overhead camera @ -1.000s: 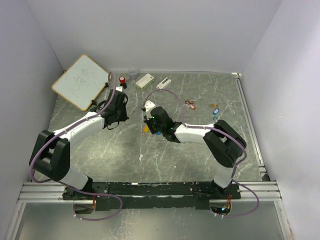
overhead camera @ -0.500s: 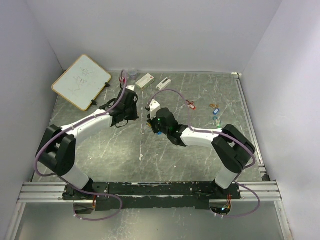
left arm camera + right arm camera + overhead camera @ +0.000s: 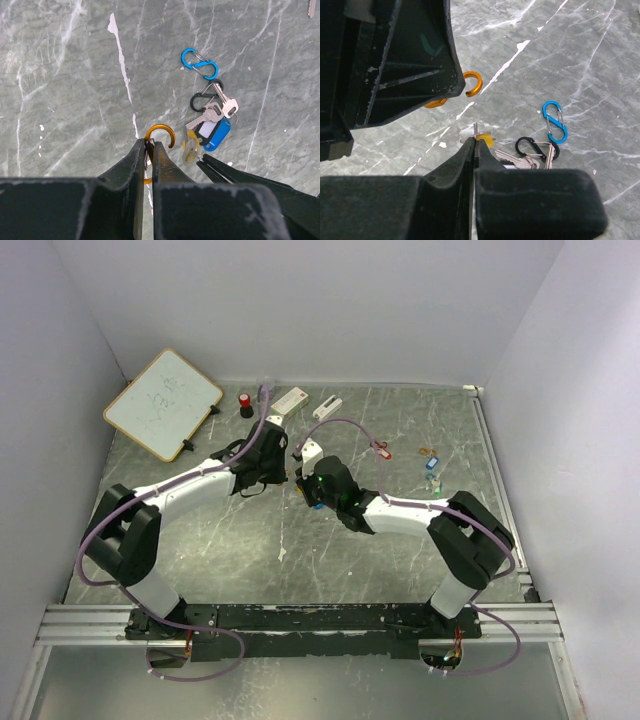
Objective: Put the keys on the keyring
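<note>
- Left gripper [image 3: 149,146] sits further right than before, now just beside right gripper [image 3: 474,144].
- Left jaws nearly closed, pinching orange keyring [image 3: 161,134].
- Right jaws fully closed, pinching silver key.

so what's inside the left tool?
An orange clip, pinched in the shut left tool. Its open hooked end sticks out past the tips. Most of the rest is covered by the fingers, so its full shape cannot be seen.

Whiteboard [image 3: 162,403] back-left, red-capped black cylinder [image 3: 245,401], two white blocks [image 3: 289,400], grey marbled tabletop [image 3: 230,550]
</note>
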